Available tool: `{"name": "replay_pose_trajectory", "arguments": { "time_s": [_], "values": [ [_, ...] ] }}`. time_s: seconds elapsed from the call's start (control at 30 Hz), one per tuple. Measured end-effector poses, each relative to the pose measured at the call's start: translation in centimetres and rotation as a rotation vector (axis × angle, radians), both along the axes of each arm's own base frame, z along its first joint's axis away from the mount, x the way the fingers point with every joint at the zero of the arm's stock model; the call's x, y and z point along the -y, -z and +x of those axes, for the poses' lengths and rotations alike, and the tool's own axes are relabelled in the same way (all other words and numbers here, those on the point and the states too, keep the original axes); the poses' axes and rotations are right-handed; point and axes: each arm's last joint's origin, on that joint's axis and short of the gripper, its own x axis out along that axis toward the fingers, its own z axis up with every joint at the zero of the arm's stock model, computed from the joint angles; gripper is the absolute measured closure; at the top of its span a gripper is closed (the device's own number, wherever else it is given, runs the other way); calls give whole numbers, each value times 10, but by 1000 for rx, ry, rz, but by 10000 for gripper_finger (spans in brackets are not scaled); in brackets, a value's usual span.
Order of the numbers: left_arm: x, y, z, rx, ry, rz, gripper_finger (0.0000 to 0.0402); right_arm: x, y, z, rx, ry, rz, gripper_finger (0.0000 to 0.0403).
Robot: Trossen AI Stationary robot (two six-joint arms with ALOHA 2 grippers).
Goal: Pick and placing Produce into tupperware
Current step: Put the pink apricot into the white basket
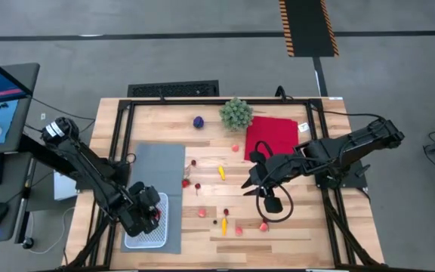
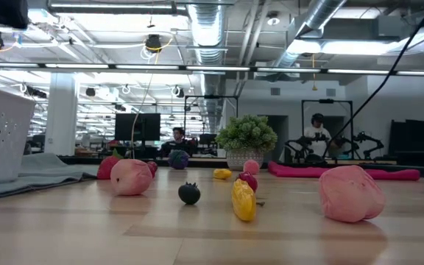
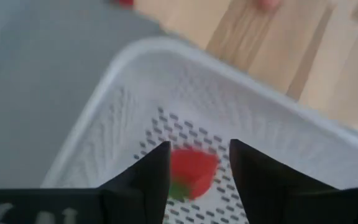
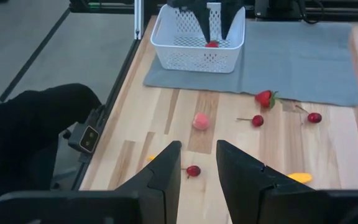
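white basket (image 3: pixel 135 68) is entered by the left gripper (image 3: pixel 194 163), parted, a red strawberry (image 3: pixel 191 171) lying loose between; right gripper (image 4: pixel 197 163) parted, empty.

Left gripper (image 1: pixel 151 215) fills the tupperware (image 1: pixel 146 239) opening; produce (image 1: pixel 221 172) scatters mid-table.

Left claw (image 3: pixel 193 165) open, lowered; right claw (image 4: pixel 197 163) apparently open, hovering.

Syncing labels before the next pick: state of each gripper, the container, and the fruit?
Left gripper: open, over the container.
Right gripper: open, empty, above the bare table.
Container: upright on the grey mat, no lid, one piece inside.
Strawberry: lying on the container floor, released.
Pink fruit: loose on the table.
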Motion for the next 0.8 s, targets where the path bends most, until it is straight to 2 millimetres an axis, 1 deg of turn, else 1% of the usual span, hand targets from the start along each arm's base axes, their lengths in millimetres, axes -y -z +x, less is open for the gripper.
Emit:
{"name": "replay_pose_trajectory", "arguments": {
  "time_s": [0.1,0.27,0.33,0.43,0.5,0.6,0.7,0.8],
  "values": [
    [-2,-25,2,116,6,42,233,0,0,0,1,-2,-2,278],
    [-8,-77,4,397,-24,123,230,1,1,0,-6,0,-6,278],
    [-9,-94,6,505,-20,170,230,2,4,-3,-48,1,-19,278],
    [-4,-116,13,661,7,261,230,3,15,-11,-178,37,-25,278],
    [0,-127,17,740,39,319,230,2,28,-17,-264,103,-42,278],
    [5,-137,23,803,108,397,230,1,47,-25,-356,183,-77,278],
    [9,-140,26,824,150,433,230,-4,66,-32,-423,217,-73,278],
    [12,-138,31,832,133,451,230,-11,84,-40,-477,243,-62,278]
  ]
}}
